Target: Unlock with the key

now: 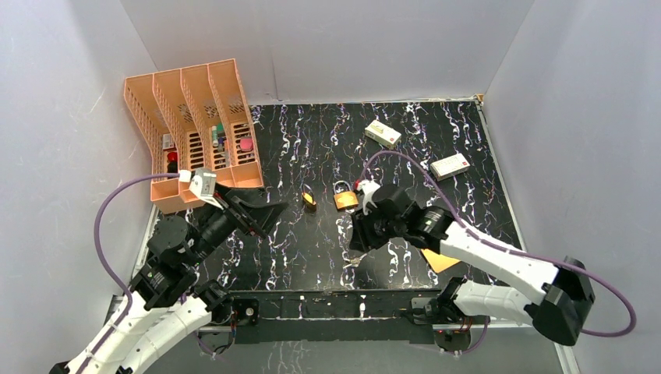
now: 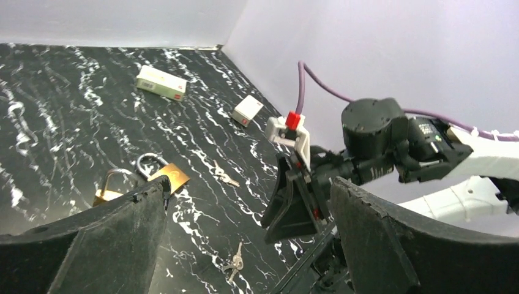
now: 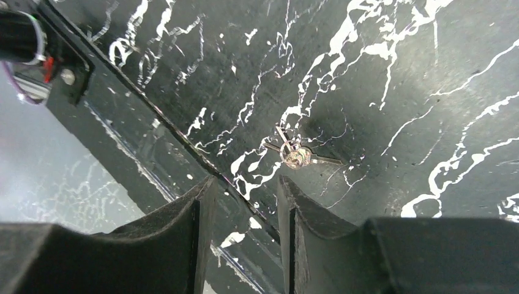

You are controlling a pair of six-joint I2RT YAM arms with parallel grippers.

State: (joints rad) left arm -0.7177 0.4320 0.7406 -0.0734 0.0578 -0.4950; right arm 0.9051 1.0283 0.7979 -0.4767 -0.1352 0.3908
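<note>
Four-slot orange rack (image 1: 227,78) holding small items (image 1: 220,140), key (image 3: 297,156) loose on table (image 1: 436,140), left claw (image 2: 251,184) wide apart, right claw (image 3: 245,184) partly apart

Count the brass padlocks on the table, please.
2. The left padlock lies near the middle of the table. The right padlock lies close beside it, next to the right arm, which could hide another.
</note>
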